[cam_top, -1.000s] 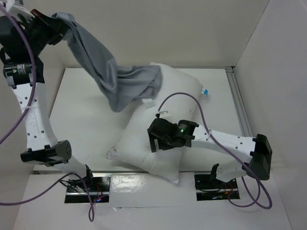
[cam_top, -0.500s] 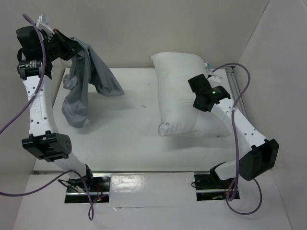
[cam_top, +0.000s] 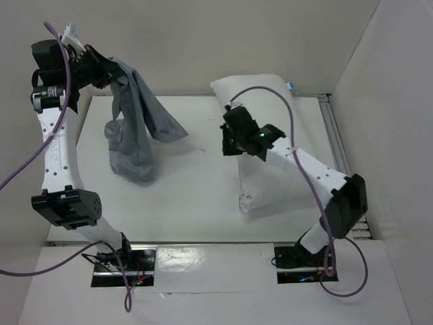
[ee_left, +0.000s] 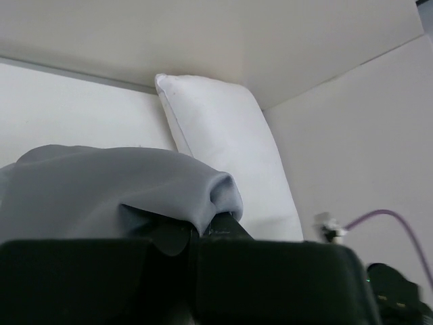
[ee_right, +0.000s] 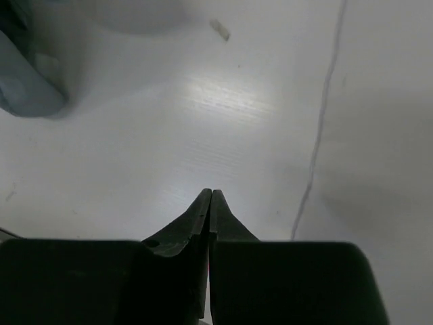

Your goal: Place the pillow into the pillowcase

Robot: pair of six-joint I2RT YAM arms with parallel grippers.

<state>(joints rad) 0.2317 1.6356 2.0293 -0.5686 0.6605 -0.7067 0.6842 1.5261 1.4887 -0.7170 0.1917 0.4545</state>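
Matt wrinkled grey cloth pillowcase (cam_top: 135, 145), smooth white fabric pillow (cam_top: 274, 186), sheeny white table (cam_top: 196, 196).

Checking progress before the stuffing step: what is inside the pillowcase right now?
Nothing visibly fills it: the pillowcase hangs limp, and the pillow lies apart on the table. Its folds hide the interior.

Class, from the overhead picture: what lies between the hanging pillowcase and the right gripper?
Only bare table with a tiny speck lies between the pillowcase and the right gripper, as the top external view shows.
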